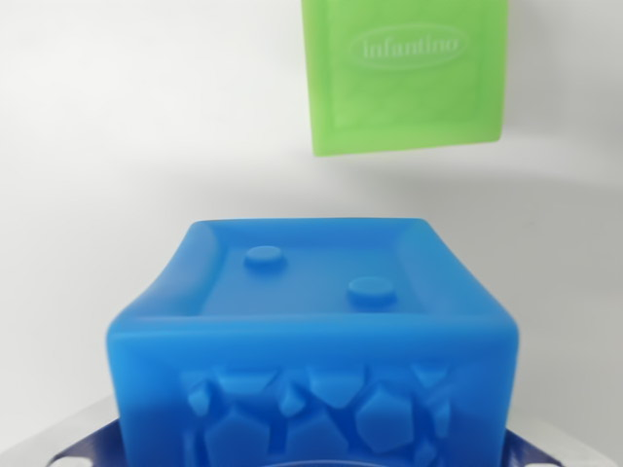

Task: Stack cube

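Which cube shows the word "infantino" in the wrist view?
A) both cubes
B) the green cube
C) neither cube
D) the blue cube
B: the raised oval logo reading "infantino" sits on the green cube at the top of the wrist view, while the blue cube shows two round studs on top and a pattern of angular shapes on its near side.

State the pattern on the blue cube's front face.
Raised, irregular polygon shapes on the blue cube; clearest in the wrist view.

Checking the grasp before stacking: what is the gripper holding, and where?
Apparently the blue cube, close under the camera, held low at its sides; the fingers are barely visible, so the exact hold is unclear.
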Controlling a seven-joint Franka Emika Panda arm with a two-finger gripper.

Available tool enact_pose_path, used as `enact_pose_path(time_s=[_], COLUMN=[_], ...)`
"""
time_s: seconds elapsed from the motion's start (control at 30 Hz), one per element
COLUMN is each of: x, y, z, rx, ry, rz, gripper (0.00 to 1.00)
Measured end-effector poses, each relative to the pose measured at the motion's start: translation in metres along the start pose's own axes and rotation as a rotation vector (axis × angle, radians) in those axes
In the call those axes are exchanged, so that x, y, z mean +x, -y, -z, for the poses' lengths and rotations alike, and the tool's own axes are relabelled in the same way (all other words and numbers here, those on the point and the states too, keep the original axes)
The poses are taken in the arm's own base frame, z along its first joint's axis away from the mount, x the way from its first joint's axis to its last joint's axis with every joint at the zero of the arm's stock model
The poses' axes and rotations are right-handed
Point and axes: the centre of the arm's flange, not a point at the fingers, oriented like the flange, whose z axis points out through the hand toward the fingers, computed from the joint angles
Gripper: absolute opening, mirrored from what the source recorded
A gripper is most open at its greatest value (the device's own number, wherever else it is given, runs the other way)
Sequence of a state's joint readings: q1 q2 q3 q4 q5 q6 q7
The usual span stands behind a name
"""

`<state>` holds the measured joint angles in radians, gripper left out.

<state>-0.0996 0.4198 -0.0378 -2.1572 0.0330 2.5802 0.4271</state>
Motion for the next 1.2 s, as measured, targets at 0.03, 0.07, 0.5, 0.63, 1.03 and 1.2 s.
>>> enact_pose_path(time_s=[0.03, 0.07, 0.5, 0.63, 1.03, 1.2], x=[0.002, 0.004, 0.024, 0.032, 0.050, 0.057], y=[0.001, 0.002, 0.013, 0.017, 0.026, 0.030], z=[0.001, 0.002, 0.013, 0.017, 0.027, 0.031], rx=[0.000, 0.000, 0.000, 0.000, 0.000, 0.000], ry=[0.000, 0.000, 0.000, 0.000, 0.001, 0.001], rz=[0.003, 0.005, 0.041, 0.052, 0.083, 0.095], gripper=[0.00, 0.00, 0.00, 0.00, 0.00, 0.00])
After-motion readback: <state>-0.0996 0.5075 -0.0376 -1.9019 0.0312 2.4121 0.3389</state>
